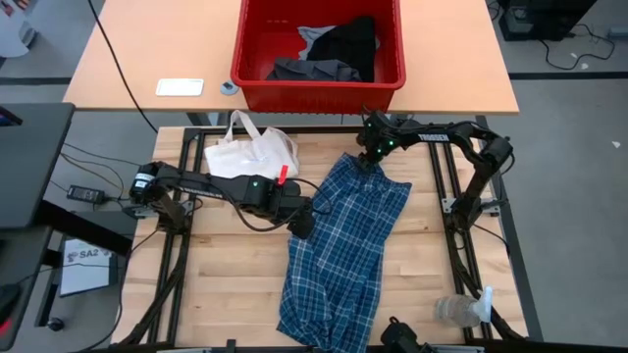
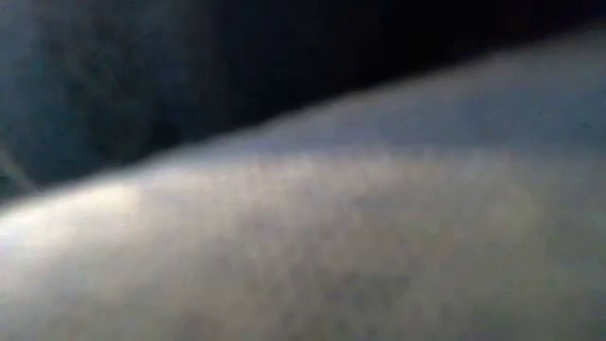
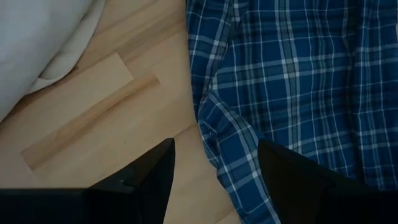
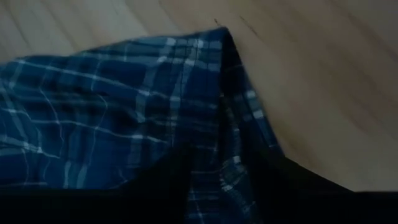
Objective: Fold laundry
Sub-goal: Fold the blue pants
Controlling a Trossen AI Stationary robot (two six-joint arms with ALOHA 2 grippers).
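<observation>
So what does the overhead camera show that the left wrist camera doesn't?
Only the overhead view shows the red bin holding dark clothes, both arms, and the right gripper at the plaid garment's far end. Only the left wrist view shows the left gripper's open fingers straddling the garment's edge. Both show the plaid garment, white bag and wooden table.

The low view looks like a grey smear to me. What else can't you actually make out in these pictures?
- Low view: blurred cloth against the lens hides the whole table.
- Red bin, high view: dark garments lie heaped; how many cannot be told.
- Plaid garment, high view: its near end is cut off by the picture's edge.
- Right gripper, right wrist view: cloth fills the gap between the fingers.
- Left gripper: fingers straddle the plaid edge; contact unclear.
</observation>
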